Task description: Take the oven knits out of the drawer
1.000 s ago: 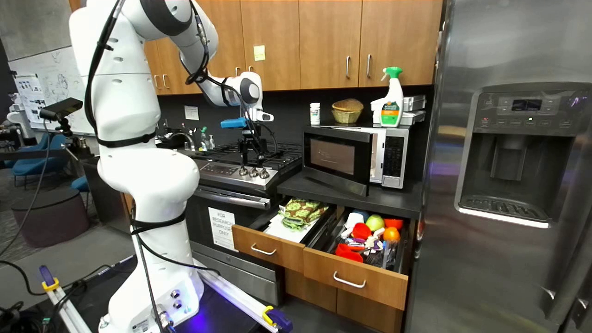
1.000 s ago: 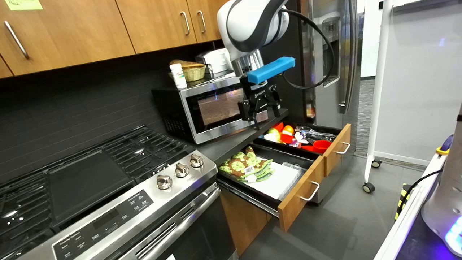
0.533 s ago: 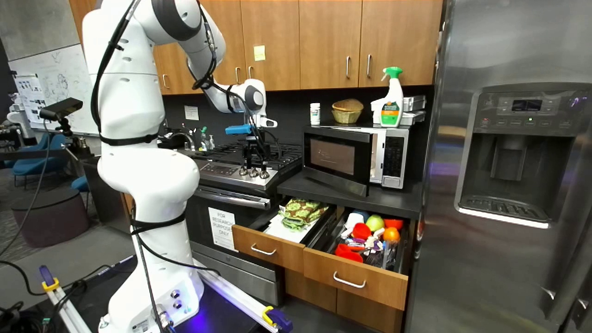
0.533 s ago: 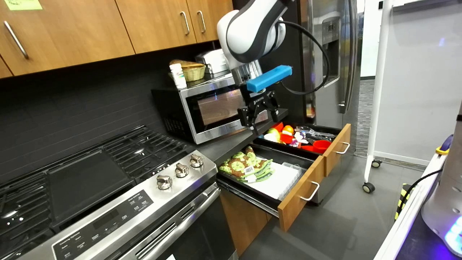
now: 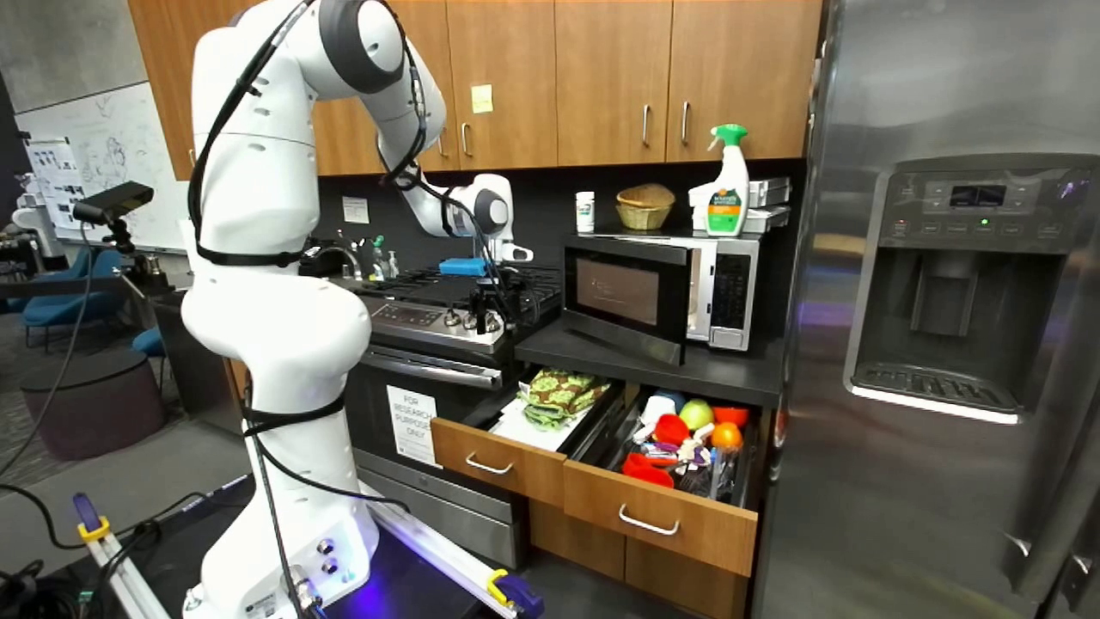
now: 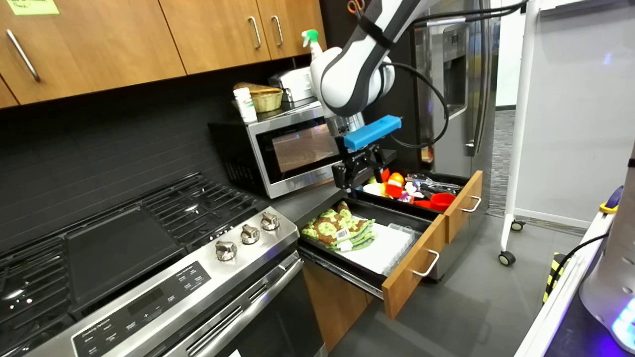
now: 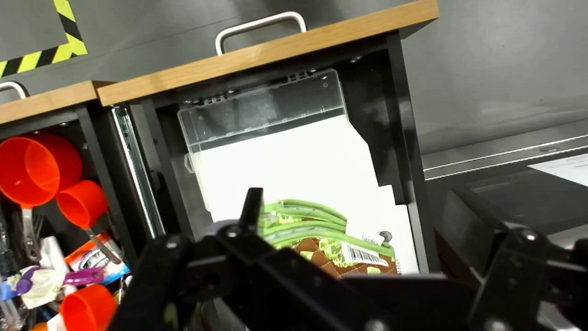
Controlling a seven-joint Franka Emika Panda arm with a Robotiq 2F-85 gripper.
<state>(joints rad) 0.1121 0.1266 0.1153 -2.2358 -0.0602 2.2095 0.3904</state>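
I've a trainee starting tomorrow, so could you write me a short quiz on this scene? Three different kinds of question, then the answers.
1. True or false: the gripper is open and holds nothing.

2. Which of these shares the drawer with the oven knits?
A: red cups
B: clear plastic case
C: white bottle

3. Fill in: the spray bottle with the green head stands on top of the ____.

Key: 1, true; 2, B; 3, microwave.

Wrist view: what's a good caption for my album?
Looking past an open claw at patterned, green-trimmed oven mitts in an open drawer.
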